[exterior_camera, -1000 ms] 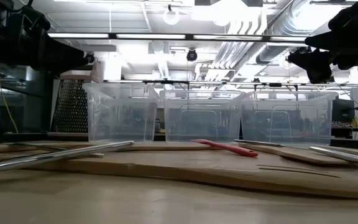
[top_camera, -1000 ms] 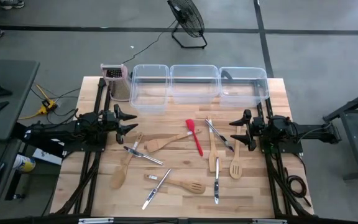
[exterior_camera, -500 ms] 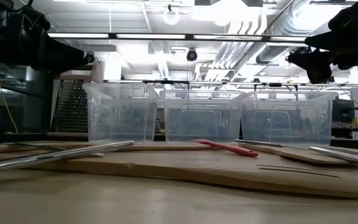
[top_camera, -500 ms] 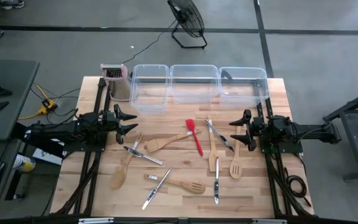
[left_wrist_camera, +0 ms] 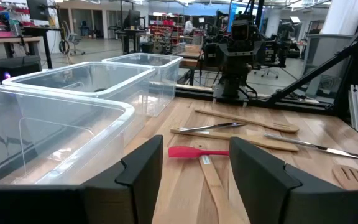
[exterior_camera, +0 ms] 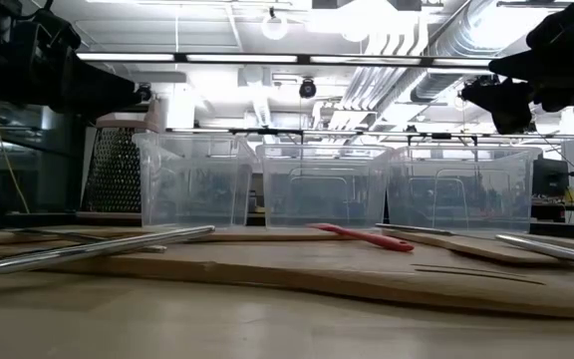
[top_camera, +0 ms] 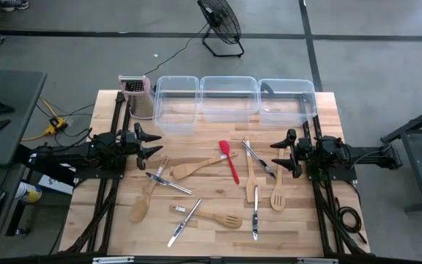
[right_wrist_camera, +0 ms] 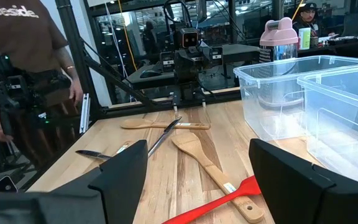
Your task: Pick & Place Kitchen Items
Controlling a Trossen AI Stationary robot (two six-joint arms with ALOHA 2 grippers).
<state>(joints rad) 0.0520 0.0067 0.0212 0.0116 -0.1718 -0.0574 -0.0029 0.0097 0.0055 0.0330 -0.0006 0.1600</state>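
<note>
**Fingers apart and empty, nothing has moved**

The left gripper point(top_camera: 152, 144) fingers stand moderately apart, the right gripper point(top_camera: 277, 153) fingers spread wide; neither holds anything. Both hover at the table's point(top_camera: 328, 110) sides exactly as a second ago. Between them lie the untouched utensils: red spatula point(top_camera: 229, 160), metal knives point(top_camera: 258, 159), wooden spoon point(top_camera: 143, 202), slotted spatula point(top_camera: 223, 218). The three clear tubs point(top_camera: 228, 97) look empty, so picking has probably not begun.

Utensils spread across a light wooden table point(top_camera: 328, 110).

3 clear tubs point(top_camera: 229, 97) line the far edge, a box grater point(top_camera: 137, 96) beside them; wooden spoons point(top_camera: 143, 202), slotted spatulas point(top_camera: 216, 218), metal knives and 1 red spatula point(top_camera: 229, 162) lie scattered on the boards.
</note>
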